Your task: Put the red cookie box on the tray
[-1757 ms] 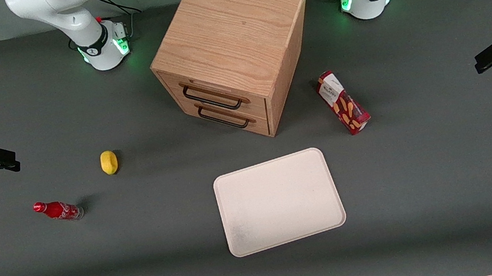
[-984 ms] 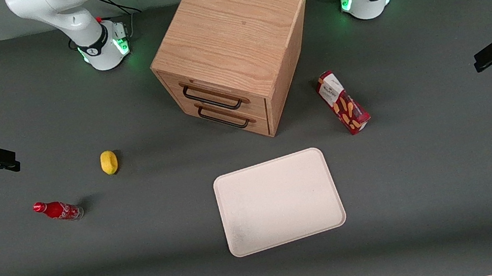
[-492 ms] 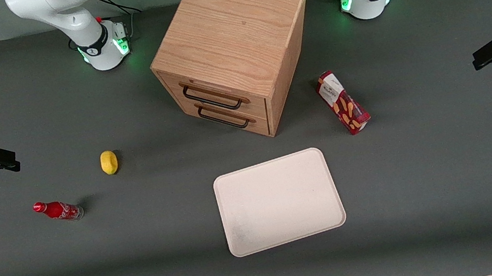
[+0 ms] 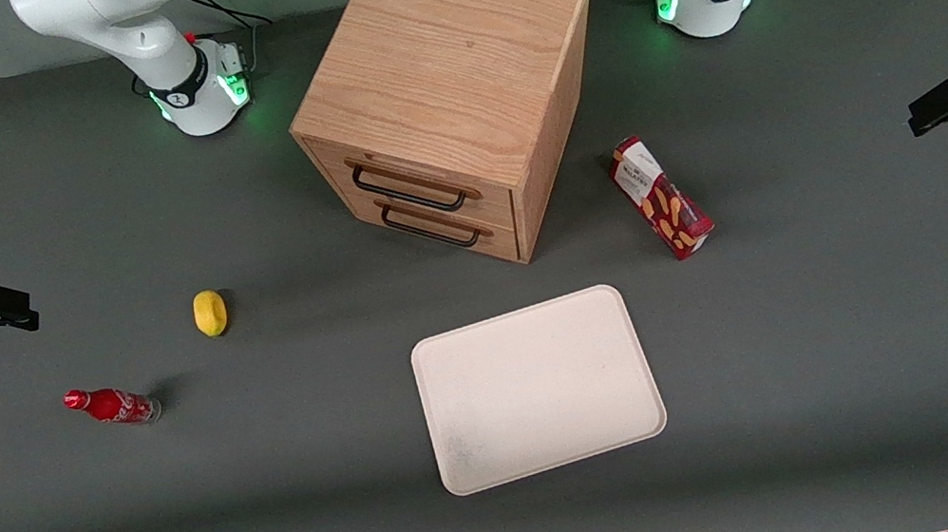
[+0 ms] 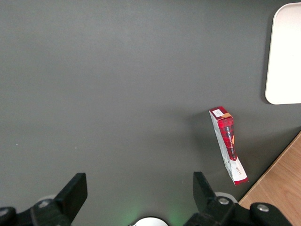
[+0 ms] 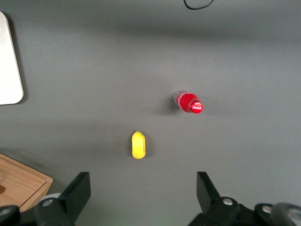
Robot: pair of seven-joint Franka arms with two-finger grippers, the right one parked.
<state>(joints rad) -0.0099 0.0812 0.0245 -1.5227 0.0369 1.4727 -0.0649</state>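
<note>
Red cookie box (image 4: 661, 196) (image 5: 228, 144): long, narrow dark-red carton with a white label panel and orange-yellow biscuit pictures, lying flat on the grey surface (image 4: 833, 341), its long axis running roughly from 11 to 5 o'clock in the front view. Tray (image 4: 539, 387) (image 5: 285, 56): cream-white rectangle with rounded corners and a low raised rim, empty, lying flat at about 7 o'clock from the box, apart from it and nearer the front camera.

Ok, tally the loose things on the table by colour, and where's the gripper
Red: 2, cookie box and cola bottle
Yellow: 1, lemon
Cream-white: 1, tray
Total: 4
Gripper open, above bare table at the working arm's end.
</note>
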